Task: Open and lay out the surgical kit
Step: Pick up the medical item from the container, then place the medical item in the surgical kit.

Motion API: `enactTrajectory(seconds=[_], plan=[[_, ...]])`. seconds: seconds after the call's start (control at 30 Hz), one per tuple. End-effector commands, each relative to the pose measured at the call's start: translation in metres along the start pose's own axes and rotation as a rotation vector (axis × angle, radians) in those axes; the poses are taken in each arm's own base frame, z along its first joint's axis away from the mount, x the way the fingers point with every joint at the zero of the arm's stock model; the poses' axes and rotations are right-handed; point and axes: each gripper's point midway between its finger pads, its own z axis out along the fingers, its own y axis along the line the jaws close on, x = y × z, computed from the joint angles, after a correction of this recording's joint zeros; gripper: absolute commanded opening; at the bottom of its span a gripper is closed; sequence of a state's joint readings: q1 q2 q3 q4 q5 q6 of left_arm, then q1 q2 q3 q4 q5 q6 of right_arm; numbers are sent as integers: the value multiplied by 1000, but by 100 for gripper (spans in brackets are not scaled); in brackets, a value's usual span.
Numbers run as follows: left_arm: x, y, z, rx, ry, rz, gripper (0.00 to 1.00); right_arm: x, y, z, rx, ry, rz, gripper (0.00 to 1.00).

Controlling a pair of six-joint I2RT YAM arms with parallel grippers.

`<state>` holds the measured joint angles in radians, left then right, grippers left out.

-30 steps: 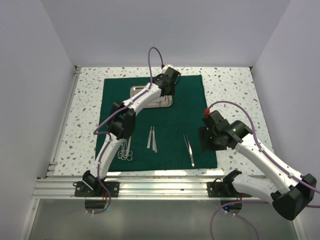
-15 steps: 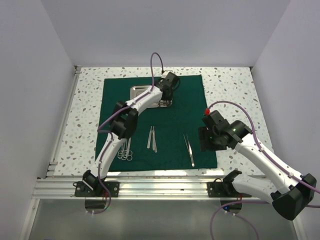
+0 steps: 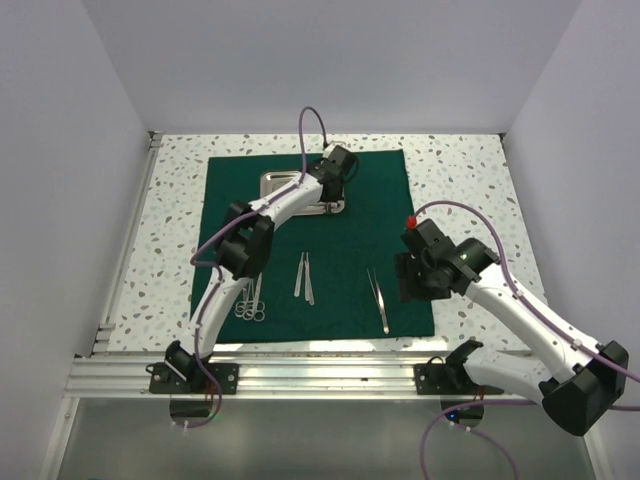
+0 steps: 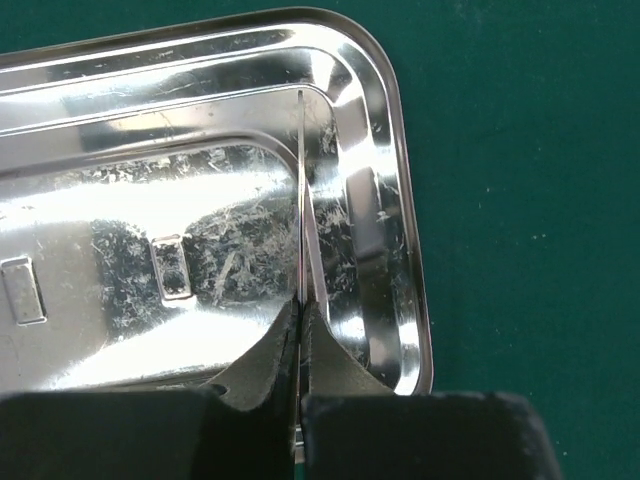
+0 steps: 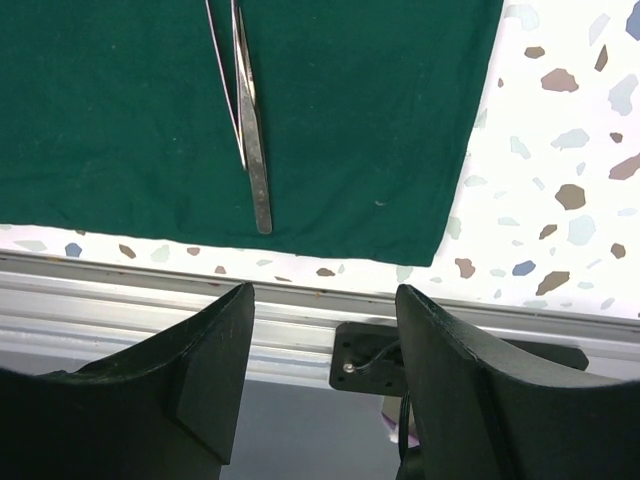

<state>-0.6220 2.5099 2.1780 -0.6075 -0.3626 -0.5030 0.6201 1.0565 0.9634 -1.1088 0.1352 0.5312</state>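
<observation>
From above, the dark green cloth wrap [image 3: 380,215] lies flat on the speckled table [image 3: 470,180]. It bears the small shiny rectangular steel tray [image 3: 272,183], slim silver scissors [image 3: 250,306], forceps [image 3: 303,275] and tweezers [image 3: 378,298].

Left wrist view: the left gripper [image 4: 300,310] has its fingers pressed together over the tray's end.

Right wrist view: the right gripper [image 5: 325,300] has its fingers spread above the cloth's near edge.

Steel tray [image 3: 272,180] partly hidden under left arm [image 3: 288,199]; tweezers [image 5: 250,130] cut by right-wrist top edge.

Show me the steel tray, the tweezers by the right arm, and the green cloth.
steel tray [image 4: 395,220], left wrist view, right rim.
tweezers [image 5: 250,140], right wrist view, middle of the shaft.
green cloth [image 3: 375,200], top external view, bare right part.
</observation>
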Motion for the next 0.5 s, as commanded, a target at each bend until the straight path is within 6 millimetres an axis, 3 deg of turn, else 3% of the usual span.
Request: enactTrajectory(seconds=[0.0, 0.1, 0.2, 0.27, 0.33, 0.37, 0.4, 0.43, 0.47], plan=[[35, 6, -5, 39, 141, 45, 0, -18, 11, -7, -45, -47, -20, 62], [2, -5, -29, 153, 107, 17, 0, -35, 17, -14, -59, -93, -36, 61], [-25, -21, -57, 341, 114, 8, 0, -66, 28, -31, -84, -173, -62, 62], [-31, -22, -79, 416, 142, 24, 0, -93, 40, -51, -122, -255, -80, 62], [-21, -20, -96, 479, 191, 76, 0, -110, 46, -59, -133, -292, -128, 62], [-33, -18, -122, 515, 159, 87, 0, -124, 52, -70, -148, -335, -137, 62], [-9, -11, -124, 541, 227, 75, 0, -130, 53, -73, -146, -348, -159, 62], [-10, -10, -133, 566, 213, 66, 0, -136, 55, -70, -137, -344, -166, 62], [-17, -7, -157, 596, 187, 61, 0, -143, 56, -76, -135, -362, -168, 63]])
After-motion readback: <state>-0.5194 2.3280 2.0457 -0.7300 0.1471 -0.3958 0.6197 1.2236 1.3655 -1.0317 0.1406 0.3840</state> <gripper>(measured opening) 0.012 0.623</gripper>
